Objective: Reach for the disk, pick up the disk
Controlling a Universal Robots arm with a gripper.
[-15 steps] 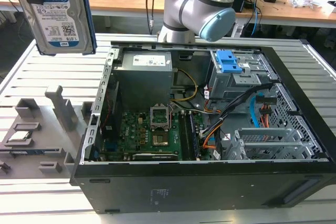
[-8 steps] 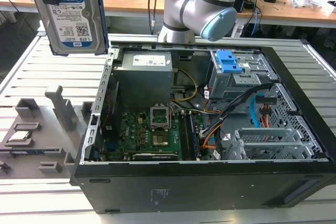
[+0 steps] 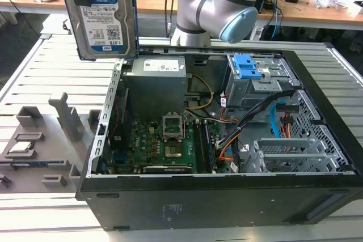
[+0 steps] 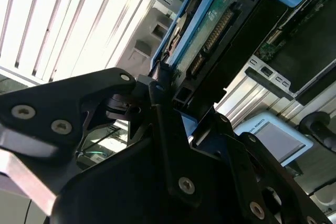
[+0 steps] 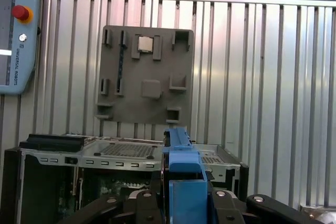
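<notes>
High up at the exterior view's left, the disk (image 3: pixel 102 18) is hanging in the air. It is standing up straight, and its white-and-blue sticker is facing the camera. Its blue frame is running along its side edges. It is hanging over the place where the open computer case (image 3: pixel 227 196) is meeting the bench (image 3: pixel 34 77).

The tool (image 4: pixel 160 85) is pinching the disk at its top end. In the second wrist view its black fingers (image 4: pixel 100 90) are squeezing the end of the disk (image 4: pixel 220 30), where the green board and the row of little pins are showing. In the first wrist view the disk (image 5: pixel 185 171) is showing only its thin blue edge, and the tool (image 5: pixel 186 196) is gripping it from both sides.

Below the disk, the case is lying on its side with its cover off. A green board (image 3: pixel 164 145) is sitting on the case floor, and orange and black wires are running over to a drive cage with a blue handle (image 3: pixel 248 66). A grey tray (image 3: pixel 34 140) with small slots is lying on the bench just beside the case. The robot arm (image 3: pixel 221 9) is bending over the far side of the case.
</notes>
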